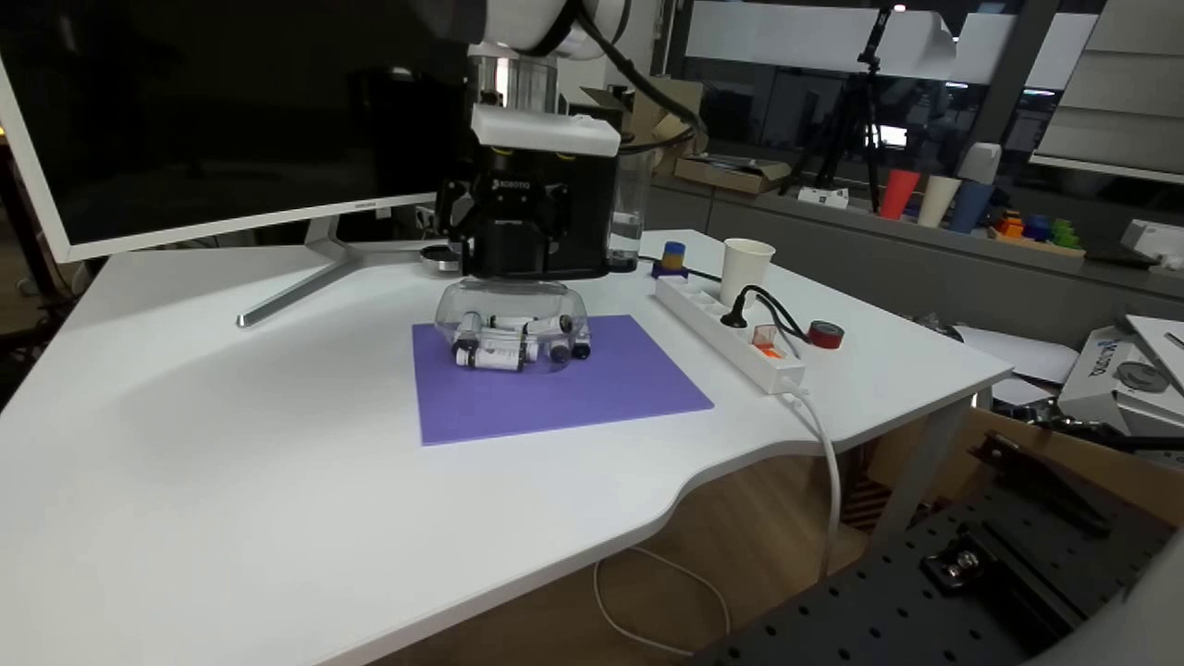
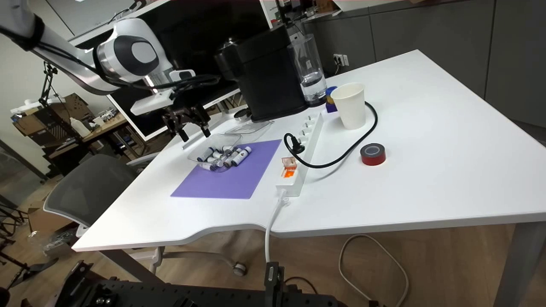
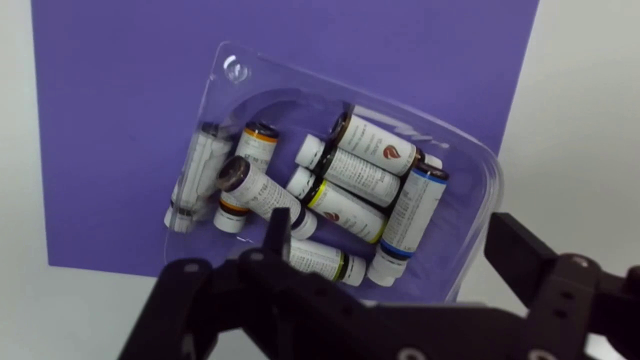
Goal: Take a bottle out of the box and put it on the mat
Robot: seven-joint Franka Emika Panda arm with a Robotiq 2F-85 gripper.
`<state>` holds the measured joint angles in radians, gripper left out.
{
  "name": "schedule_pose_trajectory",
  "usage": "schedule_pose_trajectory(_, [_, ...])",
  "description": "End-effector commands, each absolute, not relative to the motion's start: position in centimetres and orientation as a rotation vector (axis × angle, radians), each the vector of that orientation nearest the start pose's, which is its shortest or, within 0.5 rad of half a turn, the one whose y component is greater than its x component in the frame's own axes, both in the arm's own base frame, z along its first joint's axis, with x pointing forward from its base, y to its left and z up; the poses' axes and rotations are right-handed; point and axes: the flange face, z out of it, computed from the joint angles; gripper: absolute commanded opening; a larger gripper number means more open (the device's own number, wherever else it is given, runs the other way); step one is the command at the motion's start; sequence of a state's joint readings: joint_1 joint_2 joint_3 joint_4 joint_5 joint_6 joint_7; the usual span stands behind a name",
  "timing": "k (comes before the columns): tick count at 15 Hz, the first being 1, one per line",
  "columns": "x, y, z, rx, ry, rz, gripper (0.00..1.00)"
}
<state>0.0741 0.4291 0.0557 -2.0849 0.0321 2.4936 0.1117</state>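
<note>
Well, the gripper [image 2: 195, 133] is hanging, spread wide, above the clear box [image 3: 470, 200], which is sitting on the purple mat [image 2: 222, 183], bottles [image 3: 412, 210] lying jumbled inside.

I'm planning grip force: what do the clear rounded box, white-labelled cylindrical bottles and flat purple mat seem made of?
Clear box: probably glossy plastic; transparent, with highlights. Bottles: shiny dark ends suggest glass, possibly plastic. Purple mat: matte, no highlights; perhaps foam or rubber.

White-capped bottles [image 3: 361, 177] lie in a clear box [image 3: 493, 176]; purple mat [image 3: 115, 135] beneath.
</note>
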Motion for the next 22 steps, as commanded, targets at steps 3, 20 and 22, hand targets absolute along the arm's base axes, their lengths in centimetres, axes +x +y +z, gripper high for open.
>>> schedule_pose_trajectory(3, [60.4,8.6,19.2,-3.105,0.012,-0.038,1.0])
schedule_pose_trajectory(20, [62.3,8.0,14.2,-3.111,0.038,0.038,0.72])
schedule_pose_trajectory(22, [62.4,8.5,14.1,-3.11,0.023,0.037,0.57])
